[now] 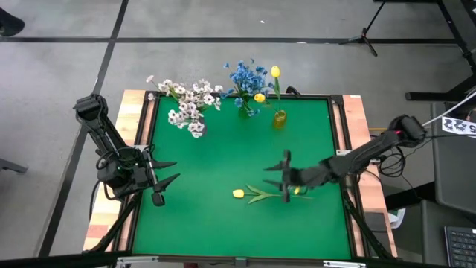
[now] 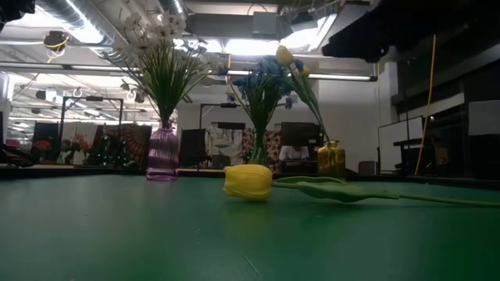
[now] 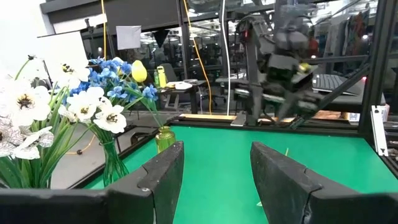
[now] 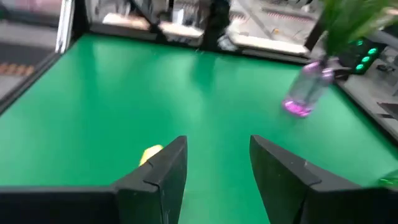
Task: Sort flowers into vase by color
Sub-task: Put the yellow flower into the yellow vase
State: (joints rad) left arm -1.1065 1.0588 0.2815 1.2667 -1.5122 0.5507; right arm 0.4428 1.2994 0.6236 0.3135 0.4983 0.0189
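High view shows a yellow tulip (image 1: 239,193) lying flat on the green table (image 1: 216,231), toward the near right. Its bud points left and its green stem (image 1: 262,196) runs right, passing under the right gripper (image 1: 286,177). That gripper hangs over the stem end, with the bud just to its left. Its fingers stand apart, one toward the far side and one toward the near side, and they hold nothing. In the right wrist view the bud (image 4: 150,154) peeks out beside one dark finger (image 4: 165,171), outside the gap between the two.

At table height the tulip (image 2: 248,182) rests on its side, stem trailing right, with three vases behind it along the far edge: a purple vase (image 2: 162,153) of white flowers (image 2: 156,35) on the left, a vase of blue flowers (image 2: 262,78) in the middle, and a gold vase (image 2: 331,160) with yellow tulips (image 2: 286,56) on the right.

The left gripper (image 1: 165,173) waits at the left edge of the table, well apart from the tulip, its fingers part open and empty.
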